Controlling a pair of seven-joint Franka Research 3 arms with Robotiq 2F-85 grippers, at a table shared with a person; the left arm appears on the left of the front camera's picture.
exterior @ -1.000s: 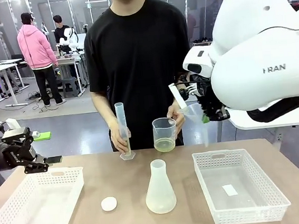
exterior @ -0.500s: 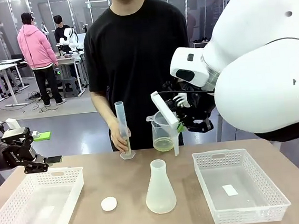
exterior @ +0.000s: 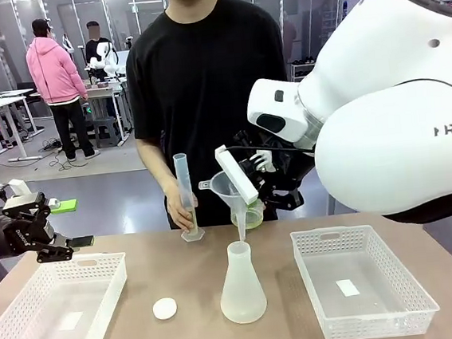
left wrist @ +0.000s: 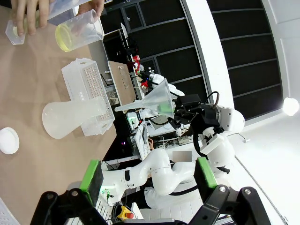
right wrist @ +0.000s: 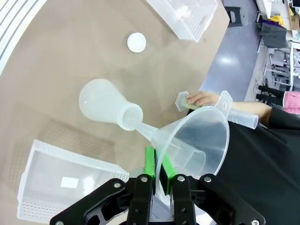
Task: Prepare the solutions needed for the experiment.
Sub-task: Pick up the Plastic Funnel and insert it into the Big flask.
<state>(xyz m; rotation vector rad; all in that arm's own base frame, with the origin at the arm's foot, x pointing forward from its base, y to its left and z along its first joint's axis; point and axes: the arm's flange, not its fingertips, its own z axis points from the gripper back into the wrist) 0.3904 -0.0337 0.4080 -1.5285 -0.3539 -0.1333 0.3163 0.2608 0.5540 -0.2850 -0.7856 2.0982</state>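
Bright overhead light fills the front view; the conical flask (exterior: 243,292) throws only a faint, soft shadow onto the table (exterior: 179,262). Right of the flask, the white arm shell (exterior: 400,145) looms very bright. In the left wrist view straight lines bow toward the edges, and a ceiling light (left wrist: 290,106) far from the flask blooms white; the solutions (left wrist: 65,40) read clear yellow. In the right wrist view the funnel (right wrist: 197,136) at the flask's mouth carries pale highlights; the floor (right wrist: 229,61) beyond it glares.

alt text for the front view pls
The right gripper, shut on a clear funnel, points its stem at the mouth of a flask on the table. Behind, a person holds a graduated cylinder beside a beaker of yellow solution.
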